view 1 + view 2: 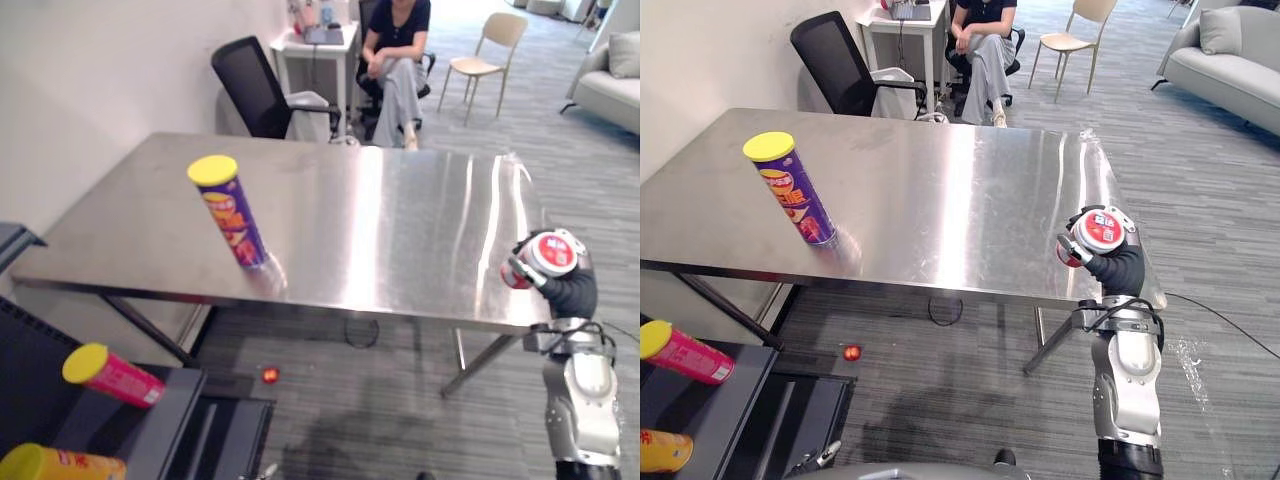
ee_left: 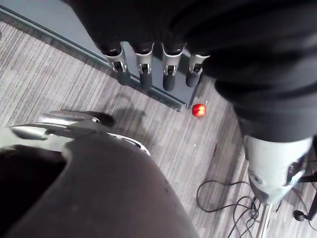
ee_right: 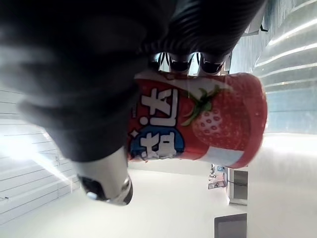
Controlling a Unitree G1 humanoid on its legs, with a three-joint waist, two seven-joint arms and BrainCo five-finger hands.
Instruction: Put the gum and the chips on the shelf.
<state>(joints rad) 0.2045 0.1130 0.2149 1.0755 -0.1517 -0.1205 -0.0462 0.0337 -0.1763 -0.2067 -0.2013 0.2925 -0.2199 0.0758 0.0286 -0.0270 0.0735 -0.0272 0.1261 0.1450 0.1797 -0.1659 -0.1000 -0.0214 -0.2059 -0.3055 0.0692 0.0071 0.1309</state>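
By the near right corner of the steel table [image 1: 970,200], the red gum tub [image 1: 1102,232] is sitting in the right hand [image 1: 1118,266], whose fingers are curling round it. Well to the left, the purple chips can [image 1: 793,190] is standing on the table. The left hand [image 2: 148,64] is hanging straight-fingered, holding nothing, over grey carpet [image 1: 940,400]. The dark shelf [image 1: 170,400] is sitting near left, and a person [image 1: 395,60] is sitting beyond the far edge.

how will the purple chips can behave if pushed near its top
Tall and narrow on a small base, the purple chips can probably tips rather than slides. Being round, it would likely roll across the smooth steel table.
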